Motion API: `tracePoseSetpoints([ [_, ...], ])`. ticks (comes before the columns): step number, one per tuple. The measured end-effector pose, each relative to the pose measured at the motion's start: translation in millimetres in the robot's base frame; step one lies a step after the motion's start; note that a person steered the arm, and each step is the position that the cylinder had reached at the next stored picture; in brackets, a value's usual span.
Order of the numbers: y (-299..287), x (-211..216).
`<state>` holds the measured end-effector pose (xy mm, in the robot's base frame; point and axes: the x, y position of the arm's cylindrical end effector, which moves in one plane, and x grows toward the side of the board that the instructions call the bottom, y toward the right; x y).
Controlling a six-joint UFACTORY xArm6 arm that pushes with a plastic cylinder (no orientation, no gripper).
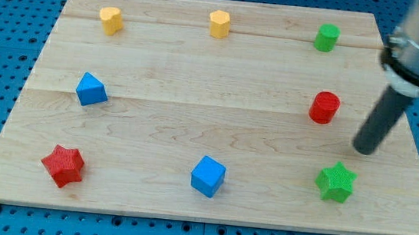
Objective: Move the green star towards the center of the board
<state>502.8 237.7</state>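
Note:
The green star (pixel 336 181) lies on the wooden board (pixel 218 111) near its bottom right corner. My tip (pixel 364 150) is at the end of the dark rod that comes down from the view's upper right. It stands just above and to the right of the green star, a small gap apart from it. It is to the right of and below the red cylinder (pixel 324 107).
A green cylinder (pixel 327 37) stands at the top right. A yellow block (pixel 219 23) is at top centre and another yellow block (pixel 111 20) at top left. A blue triangular block (pixel 91 89) is at the left, a red star (pixel 63 165) at bottom left, a blue cube (pixel 208 176) at bottom centre.

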Motion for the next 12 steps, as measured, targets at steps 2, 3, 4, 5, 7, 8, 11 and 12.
tracePoseSetpoints([
  [2,24.3,47.4],
  [3,24.3,49.8],
  [4,22.5,60.1],
  [5,20.2,69.8],
  [7,-21.1,67.8],
  [8,-43.2,67.8],
  [11,-109.3,54.5],
  [12,-91.2,67.5],
])
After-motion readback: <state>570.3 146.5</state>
